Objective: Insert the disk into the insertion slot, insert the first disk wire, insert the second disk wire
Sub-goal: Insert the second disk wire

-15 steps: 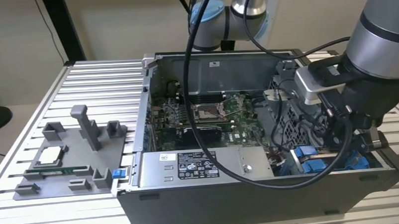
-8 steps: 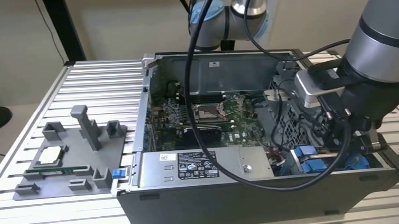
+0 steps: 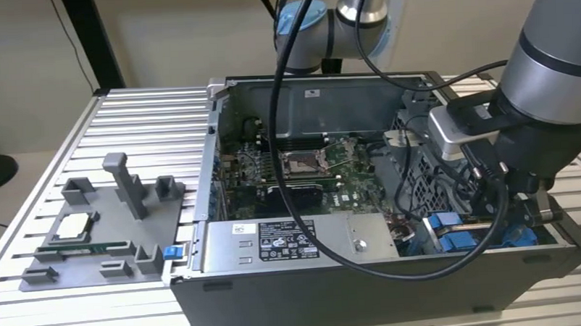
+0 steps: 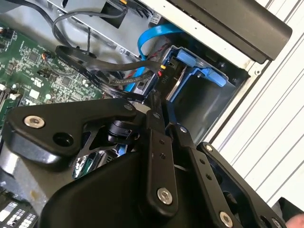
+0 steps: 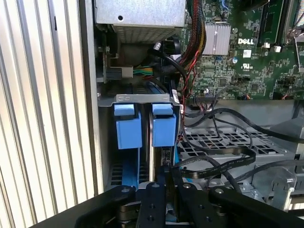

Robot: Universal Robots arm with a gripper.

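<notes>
Disk, edge-on in its blue carrier, seated upright in the drive bay at the open computer case's corner, at five o'clock in the exterior view. Gripper directly above it, fingers pressed together, clenched on a cable connector at the disk's end. The connector's black flat cable lies just beside. Power-supply box, white printed label, at six o'clock. Motherboard at centre.

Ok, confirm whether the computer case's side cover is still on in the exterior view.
No: the computer case lies open, with its motherboard and power supply exposed.
</notes>
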